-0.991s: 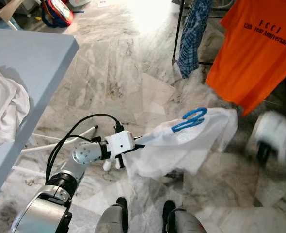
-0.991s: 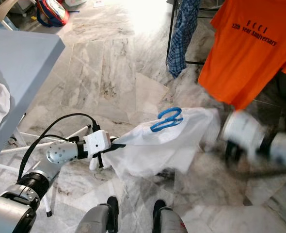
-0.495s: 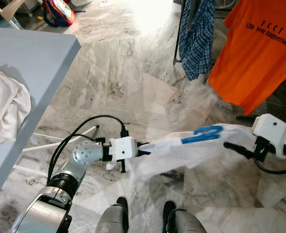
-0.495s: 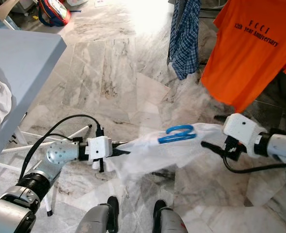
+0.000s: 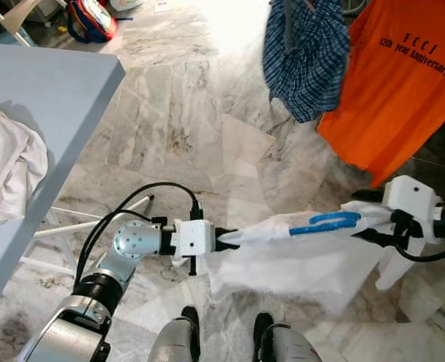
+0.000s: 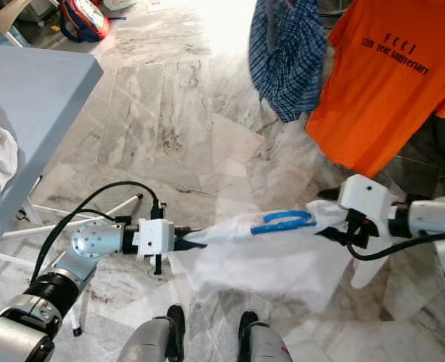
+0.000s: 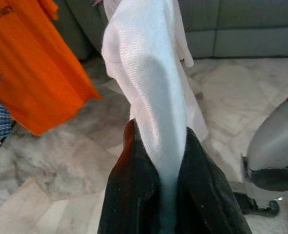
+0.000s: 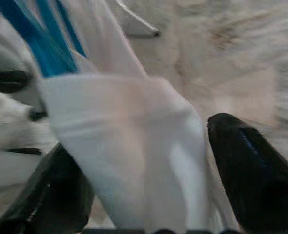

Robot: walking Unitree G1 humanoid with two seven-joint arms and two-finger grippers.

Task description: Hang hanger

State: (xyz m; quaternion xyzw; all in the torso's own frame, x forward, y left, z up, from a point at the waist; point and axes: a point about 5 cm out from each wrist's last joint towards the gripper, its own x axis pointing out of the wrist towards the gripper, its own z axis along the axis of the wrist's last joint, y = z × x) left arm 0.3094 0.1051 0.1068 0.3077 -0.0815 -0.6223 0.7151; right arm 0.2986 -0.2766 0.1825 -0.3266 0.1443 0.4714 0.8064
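1. White cloth, a shirt point(image 5: 298, 256) on a blue hanger point(image 5: 324, 223), is stretched level between both grippers above the marble floor point(image 5: 177, 113).
2. At nine o'clock, the left gripper point(image 5: 221, 239) is pinched tight on one shoulder of the shirt.
3. At three o'clock, the right gripper point(image 6: 329, 232) has the other end between its open fingers point(image 8: 251, 170).
4. At one o'clock hang an orange T-shirt point(image 5: 400, 75) and a blue checked shirt point(image 5: 305, 53).
5. A grey table point(image 5: 49, 98) stands at ten o'clock.
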